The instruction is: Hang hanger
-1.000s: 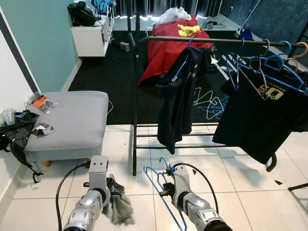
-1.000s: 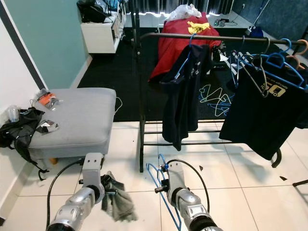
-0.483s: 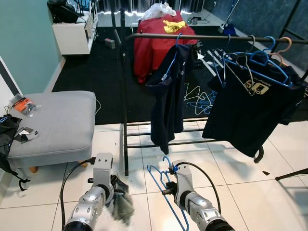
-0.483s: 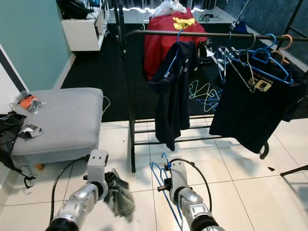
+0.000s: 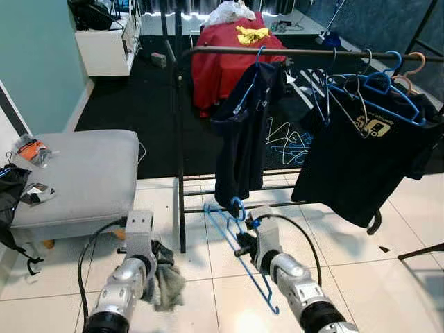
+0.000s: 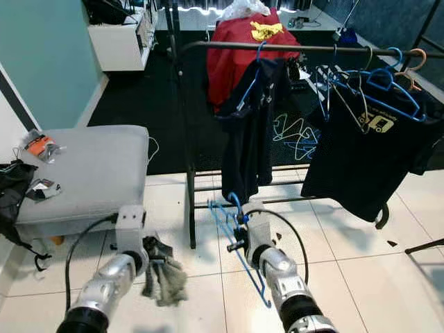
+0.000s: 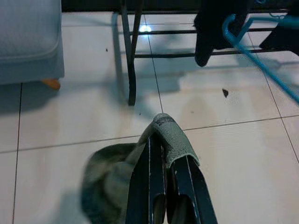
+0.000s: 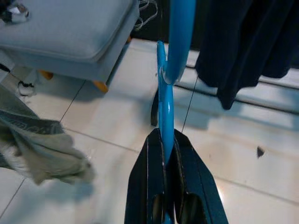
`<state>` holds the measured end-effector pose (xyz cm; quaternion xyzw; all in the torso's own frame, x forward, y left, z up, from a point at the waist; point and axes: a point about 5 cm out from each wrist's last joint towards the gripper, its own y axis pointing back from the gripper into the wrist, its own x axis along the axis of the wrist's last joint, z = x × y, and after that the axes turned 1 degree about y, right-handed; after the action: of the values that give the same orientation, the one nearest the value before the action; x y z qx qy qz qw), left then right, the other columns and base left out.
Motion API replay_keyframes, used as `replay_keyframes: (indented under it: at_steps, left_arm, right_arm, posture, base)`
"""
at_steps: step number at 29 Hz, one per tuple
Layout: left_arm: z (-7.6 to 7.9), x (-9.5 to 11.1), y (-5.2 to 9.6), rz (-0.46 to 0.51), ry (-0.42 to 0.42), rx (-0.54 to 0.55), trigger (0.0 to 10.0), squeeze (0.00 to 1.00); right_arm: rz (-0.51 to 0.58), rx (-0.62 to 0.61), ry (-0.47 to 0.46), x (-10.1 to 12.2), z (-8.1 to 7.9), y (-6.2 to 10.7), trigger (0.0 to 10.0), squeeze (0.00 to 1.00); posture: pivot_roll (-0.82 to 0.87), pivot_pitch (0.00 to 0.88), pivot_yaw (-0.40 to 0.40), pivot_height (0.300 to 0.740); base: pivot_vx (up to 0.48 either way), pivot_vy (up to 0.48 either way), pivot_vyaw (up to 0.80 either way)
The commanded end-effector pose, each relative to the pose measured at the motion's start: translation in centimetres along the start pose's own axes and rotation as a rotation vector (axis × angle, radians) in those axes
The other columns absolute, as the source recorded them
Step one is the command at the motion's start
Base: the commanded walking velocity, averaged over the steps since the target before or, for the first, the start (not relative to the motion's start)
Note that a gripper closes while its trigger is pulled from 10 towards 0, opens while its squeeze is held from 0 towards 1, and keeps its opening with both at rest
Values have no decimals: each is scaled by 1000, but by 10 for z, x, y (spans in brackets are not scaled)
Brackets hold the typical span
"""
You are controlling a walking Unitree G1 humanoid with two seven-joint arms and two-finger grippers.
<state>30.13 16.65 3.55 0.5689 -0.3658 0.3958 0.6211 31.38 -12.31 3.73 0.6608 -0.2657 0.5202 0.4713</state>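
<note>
My right gripper [image 8: 164, 156] is shut on a bare blue hanger [image 5: 236, 239], holding it low in front of the black clothes rail [image 5: 291, 53]. The hanger's hook [image 5: 238, 206] reaches up close to the hem of a dark shirt [image 5: 243, 132] on the rail. My left gripper [image 7: 161, 140] is shut on a grey-green cloth [image 5: 165, 284] that droops over the white tiles. A black T-shirt [image 5: 354, 152] hangs on a blue hanger further right on the rail, beside several bare hangers [image 5: 333, 83].
A grey ottoman [image 5: 76, 173] stands to my left with small items on it. The rack's upright post [image 5: 179, 159] rises just ahead. Behind the rack lie a red cover [image 5: 225, 59] and loose hangers [image 5: 288, 142] on dark carpet. A black bag [image 5: 10, 201] hangs far left.
My right arm has lifted the blue hanger up and forward, so its hook now nears the dark shirt's hem. The left gripper keeps its hold on the cloth.
</note>
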Motion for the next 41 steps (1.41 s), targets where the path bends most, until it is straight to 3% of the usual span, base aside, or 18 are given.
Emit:
replay_keyframes:
  at_steps: [1,5,12,15,16,17,18,19,21,23,26,28,29,30,32,34,35,41]
  left_arm:
    - [-3,0,1,-11,-16,2,10000,0]
    - [-2,4,0,-8,32,21,10000,0]
    - [-6,20,-1,28,30,26,10000,0]
    - [-8,26,-2,38,-45,17,10000,0]
    - [-9,34,-2,85,-151,-8,10000,0]
    - [-9,34,-2,85,-151,-8,10000,0]
    - [-7,40,0,128,-196,-53,10000,0]
    - [-1,52,7,229,-320,-184,10000,0]
    - [-1,52,7,229,-320,-184,10000,0]
    - [4,57,18,306,-465,-329,10000,0]
    - [4,58,26,321,-539,-422,10000,0]
    - [1,57,39,321,-692,-581,10000,0]
    - [1,57,39,321,-692,-581,10000,0]
    - [-2,57,44,310,-772,-646,10000,0]
    - [-4,57,47,294,-832,-706,10000,0]
    - [-4,57,47,294,-832,-706,10000,0]
    - [-6,56,50,280,-905,-754,10000,0]
    - [-6,57,52,279,-952,-791,10000,0]
  right_arm:
    - [20,-2,15,3,3,1,10000,0]
    - [29,-17,51,3,9,6,10000,0]
    - [70,-2,92,12,12,14,10000,0]
    - [88,25,111,17,12,17,10000,0]
    - [108,86,113,21,11,20,10000,0]
    - [108,86,113,21,11,20,10000,0]
    - [118,146,102,24,9,23,10000,0]
    - [126,242,103,27,12,32,10000,0]
    - [126,242,103,27,12,32,10000,0]
    - [132,302,108,29,19,42,10000,0]
    - [148,337,97,33,23,49,10000,0]
    - [150,417,104,41,24,61,10000,0]
    - [150,417,104,41,24,61,10000,0]
    - [131,467,124,43,24,65,10000,0]
    - [108,498,148,45,26,69,10000,0]
    - [108,498,148,45,26,69,10000,0]
    - [96,512,172,47,28,72,10000,0]
    - [89,536,175,50,28,76,10000,0]
  posture:
    - [20,58,-26,740]
    - [13,64,-25,740]
    - [11,61,-23,740]
    - [10,62,-21,740]
    - [10,64,-18,740]
    - [10,64,-18,740]
    - [6,65,-16,740]
    - [7,62,-16,740]
    - [7,62,-16,740]
    - [13,45,-18,740]
    - [15,34,-19,740]
    - [24,48,-20,740]
    - [24,48,-20,740]
    - [27,51,-21,740]
    - [36,54,-20,740]
    - [36,54,-20,740]
    - [36,49,-12,740]
    - [23,39,0,740]
  base:
    - [0,-480,0]
    - [0,-120,0]
    - [0,0,0]
    - [0,0,0]
    - [0,0,0]
    - [0,0,0]
    - [0,0,0]
    - [0,0,0]
    - [0,0,0]
    - [0,0,0]
    - [0,0,0]
    - [0,0,0]
    - [0,0,0]
    - [0,0,0]
    - [0,0,0]
    - [0,0,0]
    - [0,0,0]
    - [0,0,0]
